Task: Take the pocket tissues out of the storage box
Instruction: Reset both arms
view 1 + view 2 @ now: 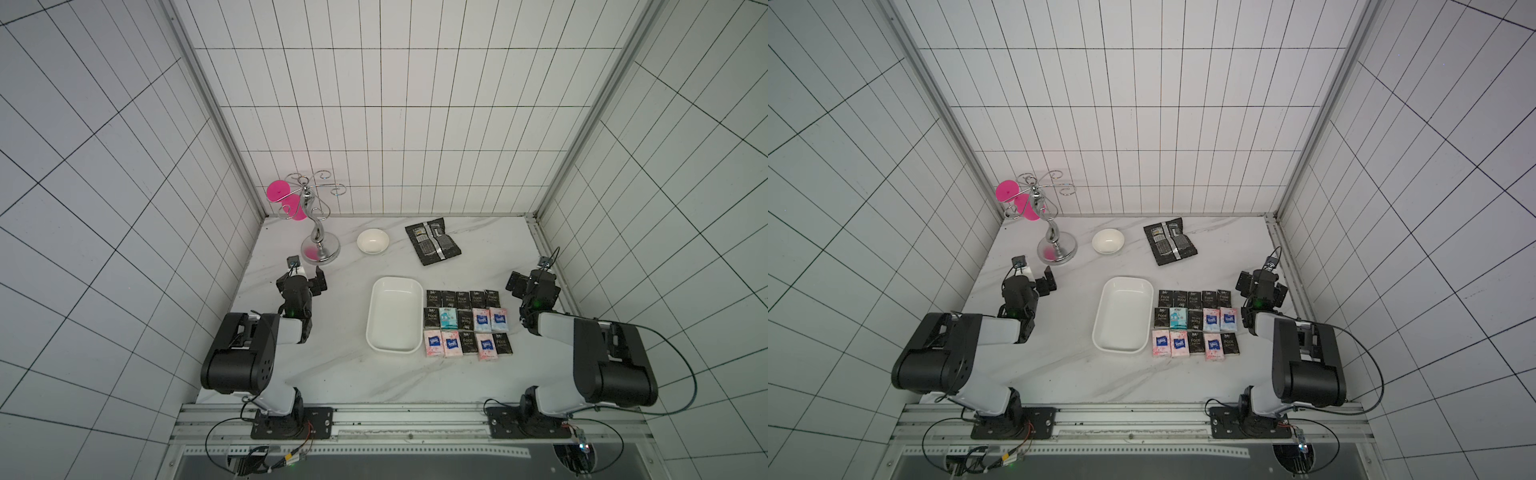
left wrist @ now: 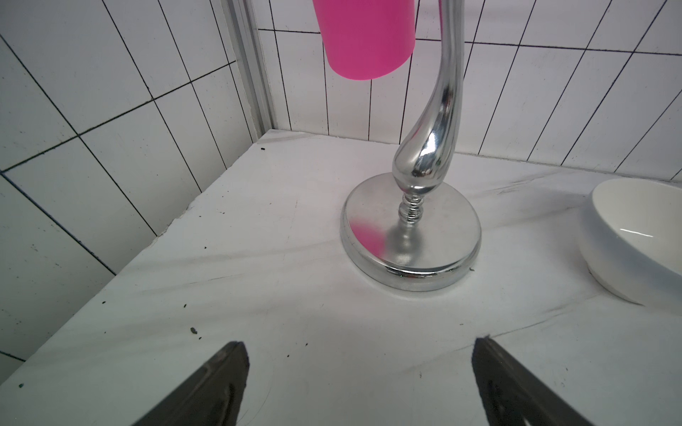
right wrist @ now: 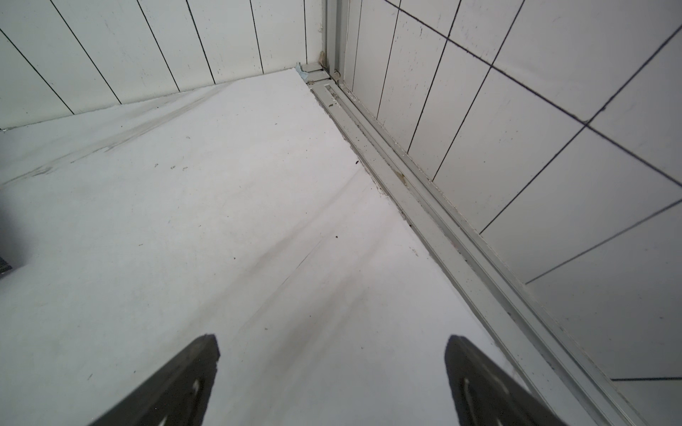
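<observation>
The white storage box (image 1: 392,320) (image 1: 1123,320) lies in the middle of the marble table with nothing inside it. Several pocket tissues (image 1: 467,324) (image 1: 1196,324), black, pink-white and one teal, lie flat in three neat rows right beside the box on its right. My left gripper (image 1: 309,278) (image 1: 1039,277) (image 2: 358,343) hovers left of the box near the chrome stand, open and empty. My right gripper (image 1: 534,282) (image 1: 1260,282) (image 3: 332,337) stands open and empty by the right wall, just beyond the tissue rows. Neither wrist view shows the box or the tissues.
A chrome stand (image 1: 318,245) (image 2: 409,236) carrying a pink cup (image 1: 278,191) (image 2: 365,37) rises at the back left. A small white bowl (image 1: 372,241) (image 2: 634,236) and a black foil pouch (image 1: 433,241) lie behind the box. An aluminium rail (image 3: 424,206) runs along the right wall.
</observation>
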